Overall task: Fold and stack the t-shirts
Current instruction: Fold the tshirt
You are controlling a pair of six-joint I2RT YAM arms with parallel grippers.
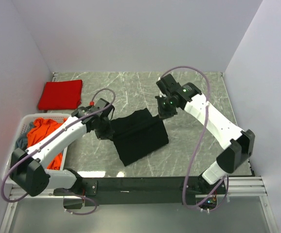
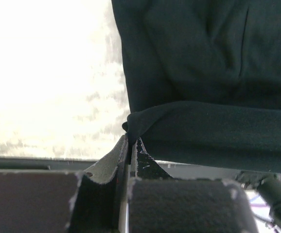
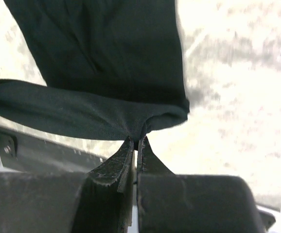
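Large black cloth t-shirt (image 1: 140, 138), lying mid-bench on the grey marbled bench (image 1: 194, 97). A raised edge is pinched at either end by the left end effector (image 2: 130, 138) and right end effector (image 3: 136, 141), both clamped shut on the cloth. A folded bright red t-shirt (image 1: 60, 94) lies at far left.

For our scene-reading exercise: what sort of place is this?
Probably a robot lab cell: white walls box in a marble-patterned table, the left gripper and right gripper pinch a black t-shirt beside a white basket.

Left claw (image 2: 130, 141) clamped closed, right claw (image 3: 137, 141) clamped closed, both angled inward.
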